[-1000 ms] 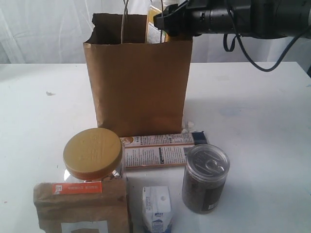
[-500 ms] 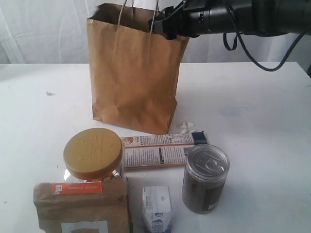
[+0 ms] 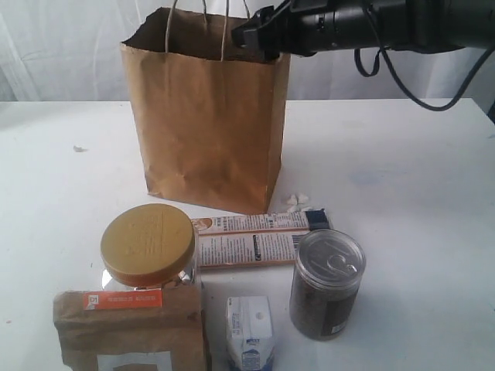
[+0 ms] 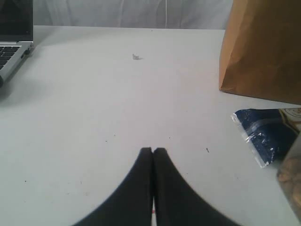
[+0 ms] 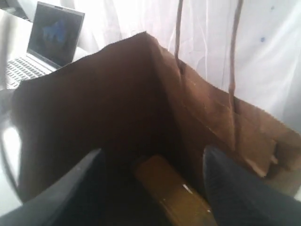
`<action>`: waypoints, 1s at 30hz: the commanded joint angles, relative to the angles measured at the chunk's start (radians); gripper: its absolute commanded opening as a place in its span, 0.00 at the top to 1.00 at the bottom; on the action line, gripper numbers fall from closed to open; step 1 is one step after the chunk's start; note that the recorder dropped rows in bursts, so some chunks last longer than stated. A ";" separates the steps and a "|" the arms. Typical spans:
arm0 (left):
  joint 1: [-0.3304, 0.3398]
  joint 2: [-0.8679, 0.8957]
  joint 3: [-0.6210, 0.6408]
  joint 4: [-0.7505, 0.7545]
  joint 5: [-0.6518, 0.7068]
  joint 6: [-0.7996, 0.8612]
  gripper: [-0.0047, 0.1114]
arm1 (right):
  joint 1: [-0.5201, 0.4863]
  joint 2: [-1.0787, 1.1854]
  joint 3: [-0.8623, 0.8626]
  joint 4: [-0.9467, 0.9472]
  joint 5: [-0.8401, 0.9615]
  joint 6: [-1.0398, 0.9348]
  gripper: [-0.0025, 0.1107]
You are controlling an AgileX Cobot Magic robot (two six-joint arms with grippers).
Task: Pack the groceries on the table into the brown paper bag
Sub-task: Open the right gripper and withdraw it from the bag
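Right gripper [image 5: 153,151], jaws wide, over yellow-filled bottle [image 5: 169,193] inside far, tall kraft-brown paper bag [image 3: 205,124]; left gripper [image 4: 153,151] pinched closed; drop-off seemingly done; next: lift clear, fetch near dark pull-tab can [image 3: 326,284].

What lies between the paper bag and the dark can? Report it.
The long navy-orange packet and some small white bits lie there, as the exterior view shows.

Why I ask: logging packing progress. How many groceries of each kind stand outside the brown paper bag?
Clear jar with mustard-yellow lid: 1
Dark pull-tab can: 1
Small white carton: 1
Brown paper pouch: 1
Long navy-orange packet: 1
Total: 5
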 commanded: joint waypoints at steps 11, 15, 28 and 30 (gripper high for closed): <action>-0.001 -0.005 0.002 -0.006 0.001 -0.001 0.96 | -0.003 -0.292 -0.002 -0.325 -0.117 0.314 0.76; -0.001 -0.005 0.002 -0.006 0.001 -0.001 0.96 | -0.026 -0.363 0.005 -0.836 -0.113 0.775 0.98; -0.001 -0.005 0.002 -0.006 0.001 -0.001 0.96 | -0.272 -0.699 0.461 -1.818 0.105 1.788 0.98; -0.001 -0.005 0.002 -0.006 0.001 -0.001 0.96 | -0.267 -0.741 0.556 -1.745 0.133 1.745 0.98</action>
